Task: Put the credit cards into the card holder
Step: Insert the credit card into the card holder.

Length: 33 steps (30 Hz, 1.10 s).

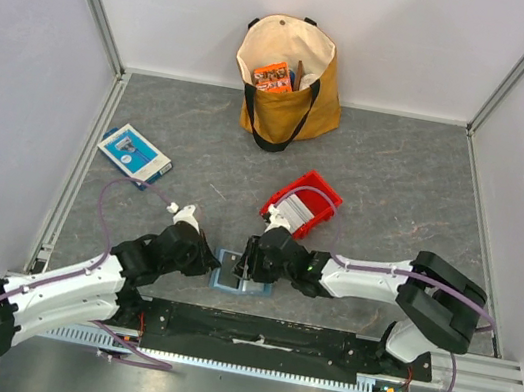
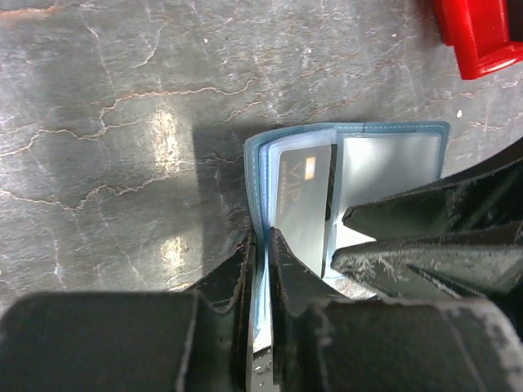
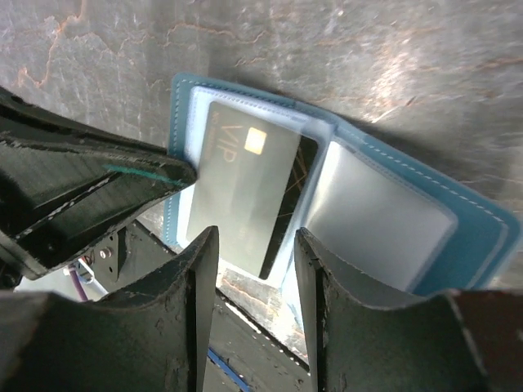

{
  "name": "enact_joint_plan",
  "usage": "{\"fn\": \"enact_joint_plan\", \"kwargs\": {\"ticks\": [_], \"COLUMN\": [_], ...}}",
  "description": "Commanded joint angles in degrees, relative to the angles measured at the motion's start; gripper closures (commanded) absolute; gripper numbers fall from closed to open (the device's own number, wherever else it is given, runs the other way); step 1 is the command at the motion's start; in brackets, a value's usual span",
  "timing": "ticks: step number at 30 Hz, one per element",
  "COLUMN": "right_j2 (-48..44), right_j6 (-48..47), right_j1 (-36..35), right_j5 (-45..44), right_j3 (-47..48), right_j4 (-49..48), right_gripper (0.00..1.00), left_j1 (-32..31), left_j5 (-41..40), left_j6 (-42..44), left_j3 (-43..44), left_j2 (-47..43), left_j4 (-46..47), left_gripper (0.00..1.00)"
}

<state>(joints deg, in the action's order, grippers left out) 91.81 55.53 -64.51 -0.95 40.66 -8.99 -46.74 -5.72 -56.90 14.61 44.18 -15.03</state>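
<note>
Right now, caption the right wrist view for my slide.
Open right gripper straddling a dark VIP card partly sleeved in the teal card holder.

Table [image 1: 397, 179], bag [image 1: 321, 105], red bin [image 1: 314, 179], box [image 1: 133, 154], card holder [image 1: 226, 273]

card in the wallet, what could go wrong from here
The card looks only partly in its sleeve; a skewed push from the open right pincer could jam or bend it. The left pincer pinches the wallet by one edge only, so it might slip free or slide.
</note>
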Motion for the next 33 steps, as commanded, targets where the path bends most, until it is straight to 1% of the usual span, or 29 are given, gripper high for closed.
{"fn": "enact_joint_plan", "kwargs": {"ticks": [1, 3, 5, 8, 10, 11, 16, 19, 20, 21, 26, 28, 31, 33], "right_j2": [-1.38, -0.23, 0.65, 0.83, 0.65, 0.56, -0.32, -0.58, -0.58, -0.67, -4.96, -9.61, -14.71, -16.04], "right_j6": [-1.65, -1.21, -0.95, -0.86, -0.86, -0.86, -0.77, -0.86, -1.12, -1.47, -5.07, -7.96, -13.76, -18.94], "right_j1": [1.4, 1.4, 1.32, 1.32, 1.4, 1.32, 1.23, 1.58, 1.58, 1.58, 3.33, 4.74, 9.47, 14.21], "right_j5": [-2.92, -2.13, -1.78, -1.95, -1.86, -1.86, -2.82, -3.36, -3.44, -3.36, -3.01, -2.83, -3.97, -6.5], "right_j3": [1.08, 0.91, 0.91, 0.91, 0.82, 0.73, 0.64, 0.73, 0.73, 0.91, 2.75, 4.06, 8.45, 12.49], "right_j4": [4.33, 4.16, 4.16, 4.16, 3.99, 3.9, 4.07, 5.04, 5.04, 5.13, 6.7, 7.49, 13.98, 18.81], "right_gripper": [0.51, 0.51, 0.51, 0.51, 0.51, 0.51, 0.51, 0.5, 0.5, 0.5, 0.49, 0.49, 0.46, 0.45], "left_j1": [-0.1, -0.19, -0.19, -0.19, -0.1, -0.1, -0.1, -0.1, -0.1, -0.02, -0.1, -0.11, -0.19, -0.19], "left_j5": [-0.44, -0.52, -0.44, -0.17, -0.35, -0.52, -1.66, -1.76, -1.76, -1.76, -1.58, -1.67, -1.58, -1.58], "left_j6": [2.59, 2.76, 2.76, 2.59, 2.33, 2.24, 1.54, 1.53, 1.62, 1.62, 2.23, 2.24, 2.85, 3.46], "left_j3": [0.07, -0.2, -0.2, -0.37, -0.46, -0.55, -0.81, -1.16, -1.25, -1.43, -1.43, -1.52, -1.17, -0.64], "left_j2": [-1.99, -2.26, -1.82, -1.21, -1.12, -1.2, -2.87, -4.1, -4.45, -4.63, -4.02, -3.41, -2.0, -0.77], "left_j4": [0.52, 0.52, 0.17, -0.09, -0.27, -0.35, -1.23, -1.23, -1.15, -1.06, -0.88, -0.62, -0.09, 0.17], "left_gripper": [0.79, 0.74, 0.65, 0.62, 0.61, 0.64, 0.85, 0.88, 0.95, 0.98, 0.98, 0.98, 0.98, 0.98]}}
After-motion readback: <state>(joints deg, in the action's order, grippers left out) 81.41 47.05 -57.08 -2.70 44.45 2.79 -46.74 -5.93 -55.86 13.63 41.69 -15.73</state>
